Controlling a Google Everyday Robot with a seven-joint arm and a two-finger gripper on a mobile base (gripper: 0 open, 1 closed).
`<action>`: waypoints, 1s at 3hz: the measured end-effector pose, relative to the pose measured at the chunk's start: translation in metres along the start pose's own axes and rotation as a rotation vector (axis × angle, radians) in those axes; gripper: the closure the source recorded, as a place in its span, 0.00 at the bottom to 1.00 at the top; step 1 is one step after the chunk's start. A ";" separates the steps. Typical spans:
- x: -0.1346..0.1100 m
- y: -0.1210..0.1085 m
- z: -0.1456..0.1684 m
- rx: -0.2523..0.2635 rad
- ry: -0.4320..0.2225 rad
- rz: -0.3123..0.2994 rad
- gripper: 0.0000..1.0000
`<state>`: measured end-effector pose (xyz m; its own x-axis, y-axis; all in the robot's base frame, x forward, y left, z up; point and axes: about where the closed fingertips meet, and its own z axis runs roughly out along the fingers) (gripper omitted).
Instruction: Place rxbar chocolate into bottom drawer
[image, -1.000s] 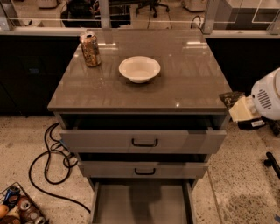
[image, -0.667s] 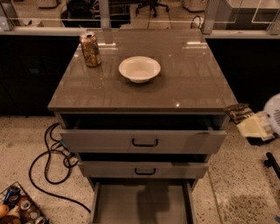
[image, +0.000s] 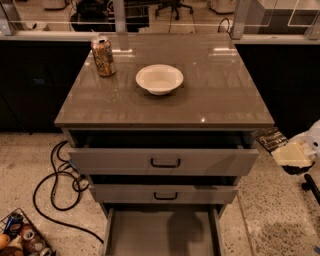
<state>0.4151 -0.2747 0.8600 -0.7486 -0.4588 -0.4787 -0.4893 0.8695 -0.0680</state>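
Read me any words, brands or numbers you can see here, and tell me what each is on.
No text here can be read.
Drink can, on the cabinet top: print too blurred to read.
rxbar chocolate, held by the hand at the far right: pale marks, too blurred to read.
White bowl and drawer fronts: no text.

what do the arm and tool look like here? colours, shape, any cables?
Tool at right frame edge, beside the cabinet: flat cream-yellow wedge, black part underneath. Behind it a rounded glossy white arm shell. No cables or markings visible on it.
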 end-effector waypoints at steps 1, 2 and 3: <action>0.000 0.001 0.002 -0.004 0.003 -0.004 1.00; 0.008 0.004 0.013 -0.043 0.009 -0.041 1.00; 0.048 0.016 0.048 -0.160 0.032 -0.109 1.00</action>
<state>0.3930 -0.2741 0.7946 -0.7000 -0.5559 -0.4483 -0.6309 0.7756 0.0233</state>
